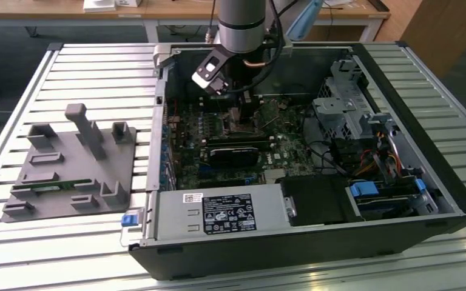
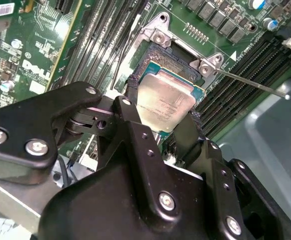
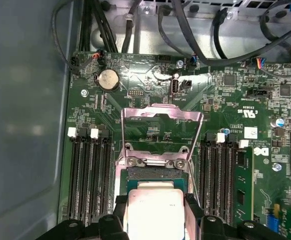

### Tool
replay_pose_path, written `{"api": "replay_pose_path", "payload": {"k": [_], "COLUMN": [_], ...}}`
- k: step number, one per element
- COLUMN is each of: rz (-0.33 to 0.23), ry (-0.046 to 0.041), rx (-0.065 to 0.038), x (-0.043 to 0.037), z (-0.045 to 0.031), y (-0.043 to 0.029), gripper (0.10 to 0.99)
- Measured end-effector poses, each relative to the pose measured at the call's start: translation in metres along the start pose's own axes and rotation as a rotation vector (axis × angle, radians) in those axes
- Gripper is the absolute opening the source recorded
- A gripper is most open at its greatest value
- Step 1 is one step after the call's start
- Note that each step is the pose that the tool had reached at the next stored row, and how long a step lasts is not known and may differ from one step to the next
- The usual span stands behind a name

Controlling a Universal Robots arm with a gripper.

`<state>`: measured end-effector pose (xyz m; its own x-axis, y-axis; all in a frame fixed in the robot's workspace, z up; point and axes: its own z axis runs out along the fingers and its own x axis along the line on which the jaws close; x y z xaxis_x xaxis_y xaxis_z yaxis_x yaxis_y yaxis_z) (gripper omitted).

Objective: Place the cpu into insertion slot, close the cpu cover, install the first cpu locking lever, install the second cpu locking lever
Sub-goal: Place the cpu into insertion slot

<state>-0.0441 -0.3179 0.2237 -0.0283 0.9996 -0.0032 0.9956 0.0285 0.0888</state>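
My gripper (image 2: 163, 107) is shut on the cpu (image 2: 168, 95), a pale silvery square chip pinched by two edges between black fingers (image 2: 131, 95). In both wrist views the chip sits level, just short of the insertion slot (image 2: 153, 52), whose dark frame shows beyond it. In the first wrist view the cpu (image 3: 153, 215) lies between the fingers (image 3: 116, 212), with the slot (image 3: 155, 174) just beyond it. The cpu cover (image 3: 160, 111), a thin metal frame, stands open past the slot. A thin locking lever (image 2: 250, 82) sticks out loose beside the socket. In the exterior view the gripper (image 1: 231, 112) reaches down into the computer case.
The open computer case (image 1: 427, 182) has tall walls around the green motherboard. Black memory slots (image 3: 88, 175) flank the socket on both sides. Cables (image 3: 195, 40) hang across the case's far end. A grey fixture plate (image 1: 63, 163) lies on the slatted table at the exterior view's left.
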Motion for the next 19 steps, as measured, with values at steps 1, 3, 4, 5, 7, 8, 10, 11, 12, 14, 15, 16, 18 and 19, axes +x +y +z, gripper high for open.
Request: {"api": "replay_pose_path", "payload": {"k": [1, 3, 4, 5, 7, 8, 10, 11, 12, 14, 15, 16, 18, 19], "rz": [0.0, 0.001, 0.002, 0.004, 0.007, 0.008, 0.019, 0.025, 0.031, 0.038, 0.039, 0.039, 0.039, 0.039], "ry": [0.0001, 0.0, -0.0001, -0.0003, -0.0006, -0.0007, -0.0015, -0.0021, -0.0027, -0.0034, -0.0034, -0.0034, -0.0034, -0.0034], "rx": [0.0, 0.0, 0.0, 0.0, 0.0, 0.0, 0.0, 0.0, 0.0, 0.0, 0.0, 0.0, 0.0, 0.0], "x": [0.0, 0.0, 0.0, 0.0, 0.0, 0.0, 0.0, 0.0, 0.0, 0.0001, 0.0, 0.0, 0.0001, 0.0001], "z": [0.0011, 0.0026, 0.0033, 0.0042, 0.0059, 0.0068, 0.0087, 0.0094, 0.0101, 0.0117, 0.0126, 0.0133, 0.0147, 0.0153], "y": [-0.0001, -0.0002, -0.0003, -0.0004, -0.0005, -0.0006, -0.0008, -0.0008, -0.0009, -0.001, -0.0011, -0.0012, -0.0013, -0.0014], "gripper": [0.533, 0.533, 0.533, 0.533, 0.533, 0.533, 0.533, 0.533, 0.533, 0.533, 0.533, 0.533, 0.533, 0.533]}}
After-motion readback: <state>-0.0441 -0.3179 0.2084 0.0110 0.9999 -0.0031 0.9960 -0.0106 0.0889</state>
